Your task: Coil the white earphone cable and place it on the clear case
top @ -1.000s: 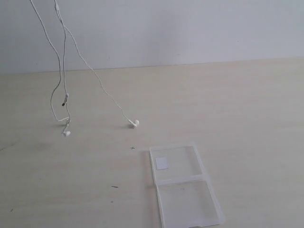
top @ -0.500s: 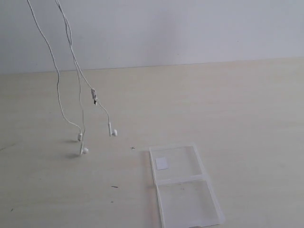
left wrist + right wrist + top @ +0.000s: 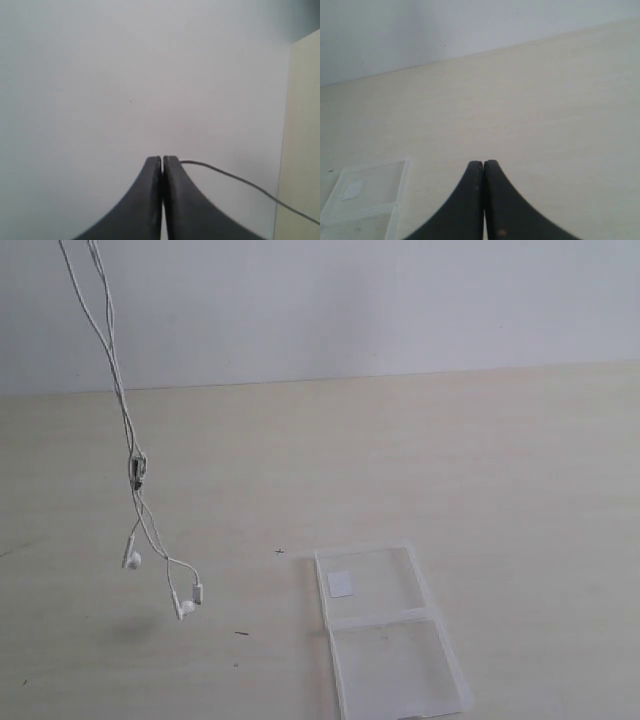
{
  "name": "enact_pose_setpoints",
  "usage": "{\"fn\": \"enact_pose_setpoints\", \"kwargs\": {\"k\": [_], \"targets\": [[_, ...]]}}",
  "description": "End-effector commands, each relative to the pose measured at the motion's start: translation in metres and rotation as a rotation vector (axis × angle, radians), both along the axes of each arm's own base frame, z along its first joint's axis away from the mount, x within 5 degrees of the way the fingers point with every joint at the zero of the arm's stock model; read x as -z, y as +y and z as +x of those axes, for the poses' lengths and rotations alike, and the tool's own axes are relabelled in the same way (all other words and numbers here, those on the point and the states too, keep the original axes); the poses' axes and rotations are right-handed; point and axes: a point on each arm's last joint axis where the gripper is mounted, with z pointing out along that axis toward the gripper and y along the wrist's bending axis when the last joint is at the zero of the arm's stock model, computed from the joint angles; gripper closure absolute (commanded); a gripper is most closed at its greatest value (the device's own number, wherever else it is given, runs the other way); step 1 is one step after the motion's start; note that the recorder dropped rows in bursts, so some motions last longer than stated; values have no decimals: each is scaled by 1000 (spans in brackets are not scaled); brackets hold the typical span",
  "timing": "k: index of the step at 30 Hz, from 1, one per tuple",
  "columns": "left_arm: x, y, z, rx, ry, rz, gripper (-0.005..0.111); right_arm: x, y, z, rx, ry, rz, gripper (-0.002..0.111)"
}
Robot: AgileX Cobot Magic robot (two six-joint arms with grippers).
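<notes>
The white earphone cable (image 3: 118, 390) hangs from above the exterior view's top left, its two strands close together. Its earbuds (image 3: 186, 606) dangle just above the table, left of the clear case (image 3: 385, 632). The case lies open and flat near the front, white sticker (image 3: 341, 584) on its far half. In the left wrist view my left gripper (image 3: 162, 159) is shut on the cable (image 3: 235, 181), which trails away from the fingertips. My right gripper (image 3: 483, 163) is shut with nothing in it, above the table beside the case (image 3: 365, 192). Neither gripper shows in the exterior view.
The pale wooden table (image 3: 500, 460) meets a plain white wall (image 3: 350, 300) behind. A few small dark specks (image 3: 242, 633) lie on the table left of the case.
The hanging cable swung: the spread strands drew together, and the earbuds rose off the table and shifted forward toward the front left.
</notes>
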Motion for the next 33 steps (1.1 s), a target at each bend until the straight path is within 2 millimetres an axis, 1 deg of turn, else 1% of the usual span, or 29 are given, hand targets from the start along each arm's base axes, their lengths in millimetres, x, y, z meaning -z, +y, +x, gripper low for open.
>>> {"fn": "enact_pose_setpoints", "kwargs": {"k": [1, 5, 14, 19, 22, 26, 28, 31, 33], "targets": [[-6, -1, -11, 10, -25, -3, 107, 1, 0, 0, 6, -7, -6, 108], [-9, -1, -18, 10, -39, -3, 107, 1, -1, 0, 6, -7, -9, 108], [-8, -1, -18, 13, -31, -5, 107, 1, -1, 0, 6, -7, -9, 108], [-8, -2, -19, 18, -28, -5, 107, -6, -2, 2, 8, -90, -70, 108], [-8, -2, -19, 18, -28, -5, 107, -17, -2, 4, 12, -215, -57, 108], [-8, -2, -19, 18, -28, -5, 107, -44, -2, 2, 23, -502, -1, 108], [-9, -2, -19, 20, -28, -7, 107, -54, -2, -1, 26, -618, 20, 108], [-9, -2, -20, 26, -30, -13, 107, -72, -4, -9, 25, -817, 176, 108], [-10, -3, -22, 28, -30, -14, 107, -84, -9, -17, 9, -947, 454, 108]]}}
